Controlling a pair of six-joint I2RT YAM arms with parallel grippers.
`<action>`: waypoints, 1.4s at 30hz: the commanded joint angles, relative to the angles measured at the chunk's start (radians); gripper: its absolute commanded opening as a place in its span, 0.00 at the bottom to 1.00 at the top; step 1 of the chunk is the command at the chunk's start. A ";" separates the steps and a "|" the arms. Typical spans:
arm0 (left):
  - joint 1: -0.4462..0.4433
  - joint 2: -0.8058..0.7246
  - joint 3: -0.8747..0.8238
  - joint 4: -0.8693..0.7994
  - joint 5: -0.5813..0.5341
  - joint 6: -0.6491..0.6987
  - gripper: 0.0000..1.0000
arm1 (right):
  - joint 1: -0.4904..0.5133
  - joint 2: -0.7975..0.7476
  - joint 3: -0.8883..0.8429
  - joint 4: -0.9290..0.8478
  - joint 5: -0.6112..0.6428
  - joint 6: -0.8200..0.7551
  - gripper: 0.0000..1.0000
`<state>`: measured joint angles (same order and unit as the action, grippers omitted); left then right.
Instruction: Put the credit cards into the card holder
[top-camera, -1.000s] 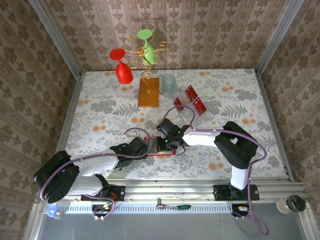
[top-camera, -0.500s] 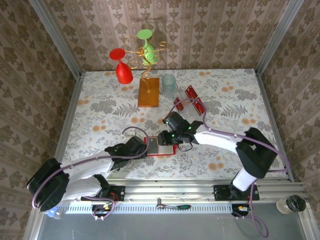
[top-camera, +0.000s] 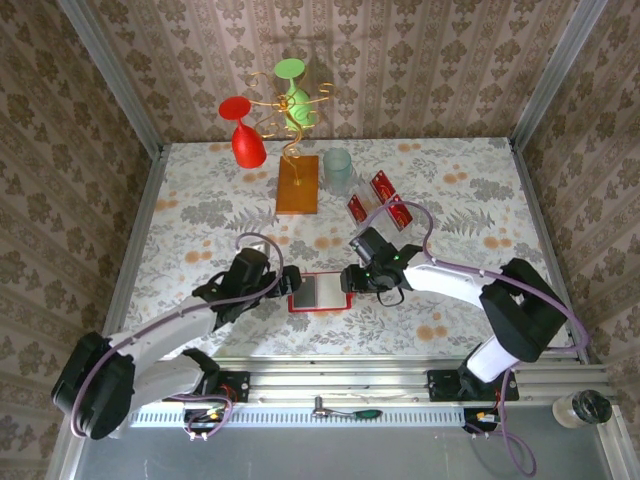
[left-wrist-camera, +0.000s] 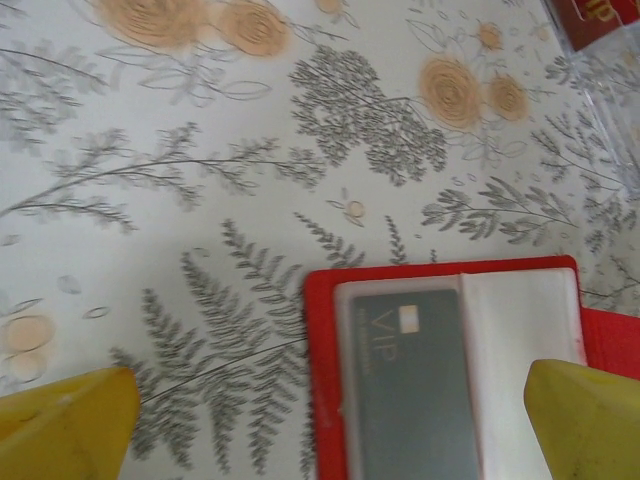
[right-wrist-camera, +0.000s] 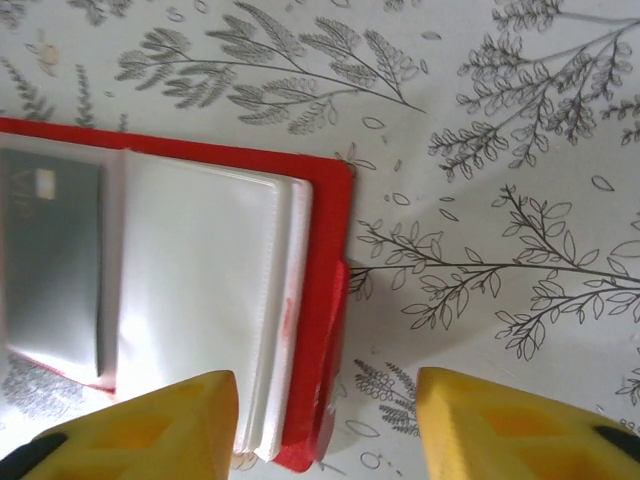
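Note:
The card holder (top-camera: 328, 293) lies open on the table between my two grippers, showing pale sleeves inside a red border (left-wrist-camera: 322, 380). One sleeve holds a grey card marked VIP (left-wrist-camera: 410, 390). My left gripper (top-camera: 288, 281) is open at the holder's left end, its yellow fingers (left-wrist-camera: 65, 420) wide apart above the table. My right gripper (right-wrist-camera: 330, 425) is open and straddles the holder's right red edge (right-wrist-camera: 335, 250) without pinching it. Red credit cards (top-camera: 383, 186) stand in the clear tiered stand behind the right arm; one of them shows at the top right of the left wrist view (left-wrist-camera: 600, 15).
A wire rack on an orange base (top-camera: 297, 185) holds a red glass (top-camera: 245, 140) and a green glass (top-camera: 293, 95) at the back. A clear cup (top-camera: 337, 168) stands next to it. The clear stand (top-camera: 375, 205) sits just beyond the right wrist.
The right gripper has opened and drawn back to the right off the holder. The left gripper has risen higher above the table. The holder now lies uncovered and open.

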<state>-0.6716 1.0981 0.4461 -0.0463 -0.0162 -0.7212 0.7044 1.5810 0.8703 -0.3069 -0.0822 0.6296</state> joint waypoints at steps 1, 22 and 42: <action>0.009 0.071 0.029 0.122 0.123 0.011 1.00 | -0.014 0.032 -0.028 0.041 0.004 -0.010 0.37; -0.016 0.337 0.080 0.328 0.180 0.004 1.00 | -0.021 0.073 -0.079 0.141 -0.060 0.023 0.00; -0.090 0.195 0.017 0.528 0.202 -0.149 1.00 | -0.026 0.083 -0.083 0.177 -0.083 0.044 0.00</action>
<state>-0.7353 1.2922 0.4778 0.3985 0.1703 -0.8116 0.6830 1.6470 0.8043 -0.1532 -0.1425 0.6605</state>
